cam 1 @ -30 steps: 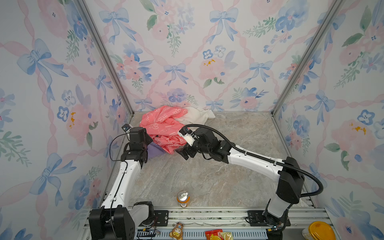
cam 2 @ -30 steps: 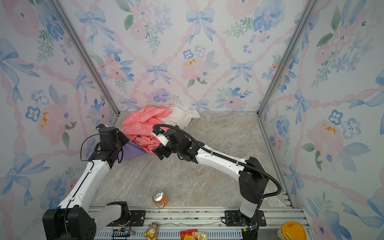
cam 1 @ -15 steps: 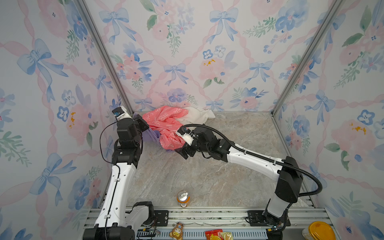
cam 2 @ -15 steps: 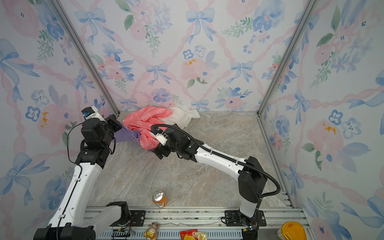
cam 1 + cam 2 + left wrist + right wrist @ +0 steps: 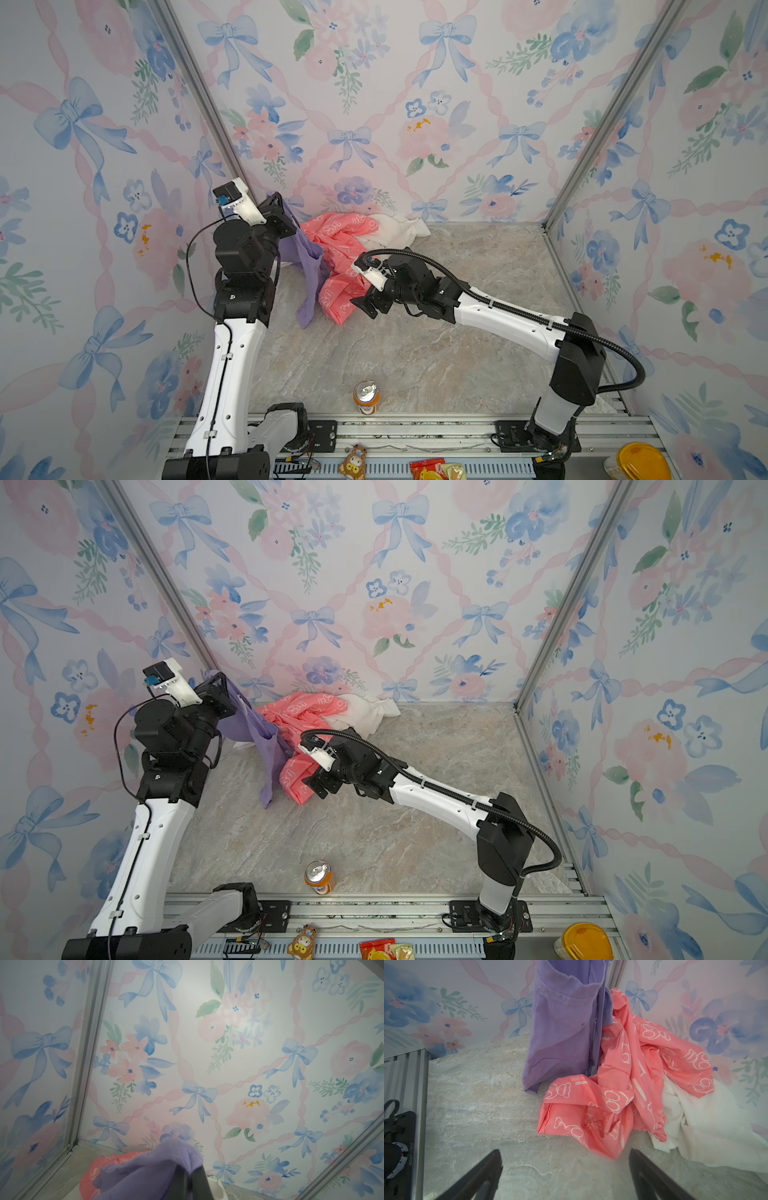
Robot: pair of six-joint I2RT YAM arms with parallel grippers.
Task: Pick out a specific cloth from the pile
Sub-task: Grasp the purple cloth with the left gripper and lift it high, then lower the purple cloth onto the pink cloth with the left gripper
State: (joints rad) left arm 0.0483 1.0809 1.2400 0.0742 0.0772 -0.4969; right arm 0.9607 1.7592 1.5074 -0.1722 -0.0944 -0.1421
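Whereas a second ago it lay low beside the pile (image 5: 357, 245), the plain lavender-purple thin cloth (image 5: 305, 266) is now hoisted at left of centre, clamped in the left gripper (image 5: 286, 214); extraction is judged nearly done; the right gripper (image 5: 564, 1169) is held agape, empty.

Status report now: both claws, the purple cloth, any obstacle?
Left claw shut on purple cloth, lifted, its tail touching the floor. Right claw open, empty. Coral-pink cloth beside it.
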